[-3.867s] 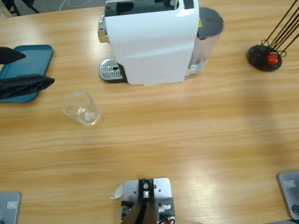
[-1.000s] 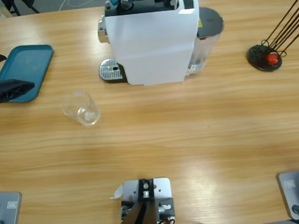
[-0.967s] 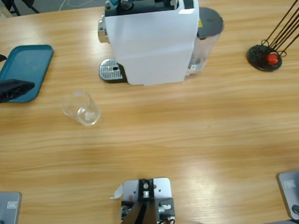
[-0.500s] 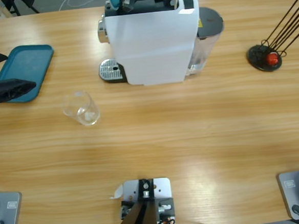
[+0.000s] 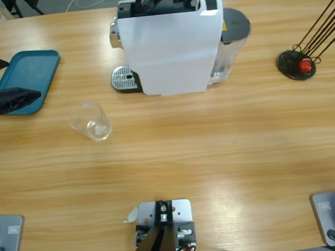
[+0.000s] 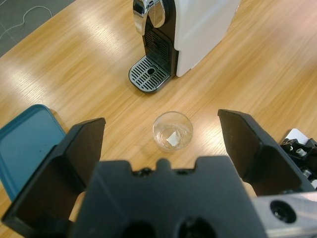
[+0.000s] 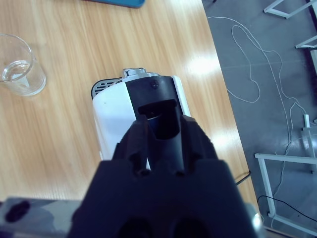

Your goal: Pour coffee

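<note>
Coffee is nowhere to be seen yet, so your pouring is all ahead. Your right gripper [image 7: 159, 130], jaws narrow, sits over the white machine [image 5: 170, 45] at the table's [image 5: 215, 156] far edge. Your left gripper [image 6: 163, 148] hangs wide open above the empty glass [image 6: 172, 131] near the left end, beside the blue tray [image 5: 29, 75].

High cam looks down at a slant on table [image 5: 227, 156]; both wrist cams tilt down, sharing white machine [image 5: 170, 45] & glass [image 5: 90, 121].

No legible text or labels
</note>
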